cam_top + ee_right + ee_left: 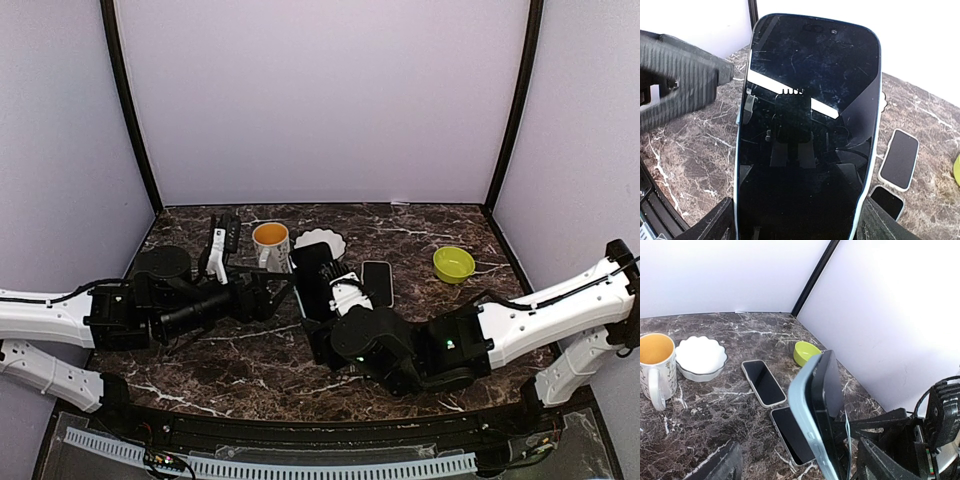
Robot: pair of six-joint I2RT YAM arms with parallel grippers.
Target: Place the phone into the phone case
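A: Item: phone (807, 125), upright above the table, apparently seated in the pale-blue phone case (801, 400). Held how?

B: Right gripper (797, 222) clamped across its width, steadying it. Left gripper (283, 288) has its jaws apart beside it, likely to press the edges home.

L arm (60, 318) & R arm (545, 318) reaching inward low, L gripper (285, 288) jaws apart, R gripper (797, 225) clamped on phone (807, 125)

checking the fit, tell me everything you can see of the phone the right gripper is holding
The phone is a slab with a glossy black screen, dark, smudged and scratched, camera dots near its top. A pale blue case wraps its back and edges. It stands nearly upright, leaning slightly, clamped at its lower sides by the right gripper; nothing else seems to touch it.
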